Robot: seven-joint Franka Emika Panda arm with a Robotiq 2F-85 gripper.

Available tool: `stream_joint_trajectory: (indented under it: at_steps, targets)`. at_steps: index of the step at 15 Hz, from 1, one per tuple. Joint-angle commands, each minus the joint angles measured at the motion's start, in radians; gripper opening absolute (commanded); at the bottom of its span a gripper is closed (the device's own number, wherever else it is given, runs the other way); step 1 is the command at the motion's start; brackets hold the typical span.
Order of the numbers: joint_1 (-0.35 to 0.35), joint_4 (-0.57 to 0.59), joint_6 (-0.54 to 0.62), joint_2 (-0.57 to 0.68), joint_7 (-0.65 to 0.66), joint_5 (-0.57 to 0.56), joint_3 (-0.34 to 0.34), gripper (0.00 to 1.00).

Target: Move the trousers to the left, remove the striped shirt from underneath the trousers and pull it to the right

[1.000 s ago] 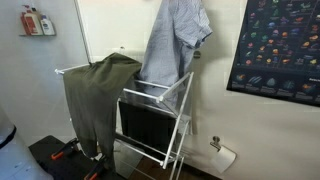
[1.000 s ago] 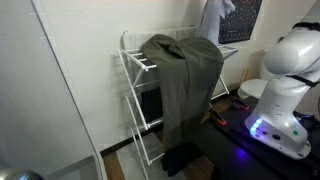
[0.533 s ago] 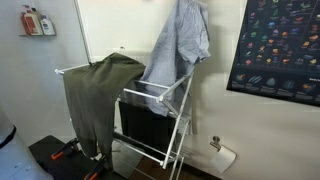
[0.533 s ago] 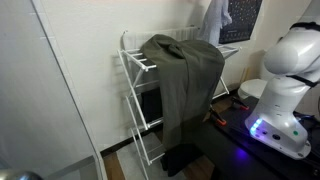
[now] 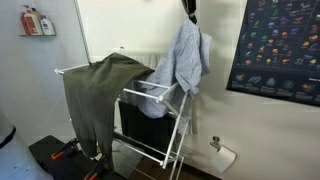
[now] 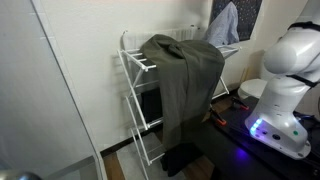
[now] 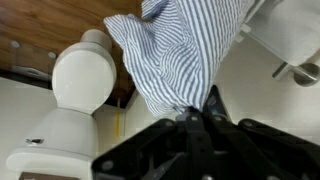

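Observation:
The olive-green trousers hang over the left end of the white drying rack; they also show draped over the rack in an exterior view. The pale blue-grey striped shirt hangs with its lower part down on the rack's right end, clear of the trousers, and shows small at the top in an exterior view. My gripper is at the top of the shirt. In the wrist view my gripper is shut on the striped shirt, which hangs from the fingertips.
A dark poster hangs on the wall right of the shirt. A toilet paper holder is low on that wall. The robot's white base stands right of the rack. A glass panel is left of it.
The shirt has moved down with my gripper, and its lower part has come further down onto the rack. The trousers have not moved.

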Motion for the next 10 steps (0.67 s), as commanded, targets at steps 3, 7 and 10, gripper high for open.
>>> stream_joint_trajectory:
  at_steps: [3, 7, 10]
  targets:
    - [-0.011, -0.005, -0.191, 0.058, -0.094, -0.102, -0.02, 0.04]
    - [-0.006, -0.02, -0.281, 0.114, -0.095, -0.28, -0.031, 0.04]
    - [-0.001, -0.023, -0.327, 0.158, -0.09, -0.434, -0.04, 0.04]
